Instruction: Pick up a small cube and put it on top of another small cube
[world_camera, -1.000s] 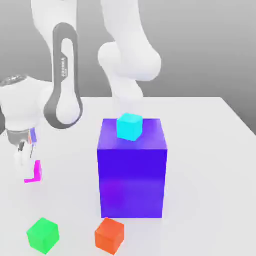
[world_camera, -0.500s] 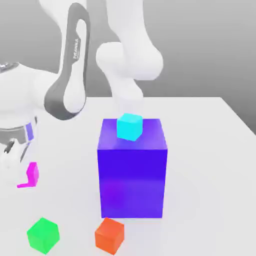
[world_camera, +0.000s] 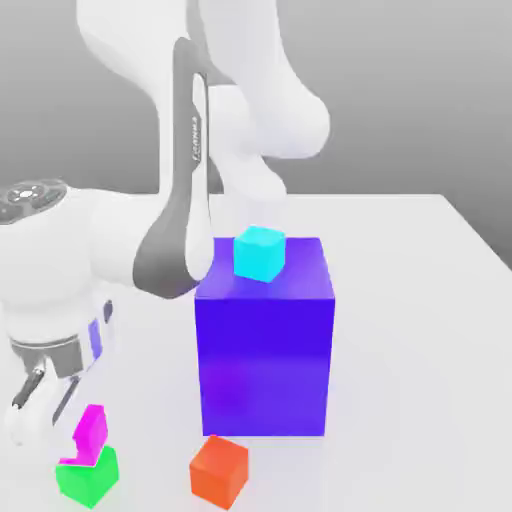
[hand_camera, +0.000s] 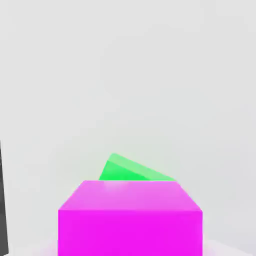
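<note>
Magenta cube (world_camera: 90, 433) (above green cube (world_camera: 88, 477)) held by tool (world_camera: 45, 420).

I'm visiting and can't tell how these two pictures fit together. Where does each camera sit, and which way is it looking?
Exterior view: off the arm, looking slightly down across the white table at the big blue block, with the white arm and its gripper carrying the pink cube at the exterior view's left.
Hand view: on the hand, looking past the pink cube at the green cube beyond it.
Shared: the pink cube, the green cube and the table.
</note>
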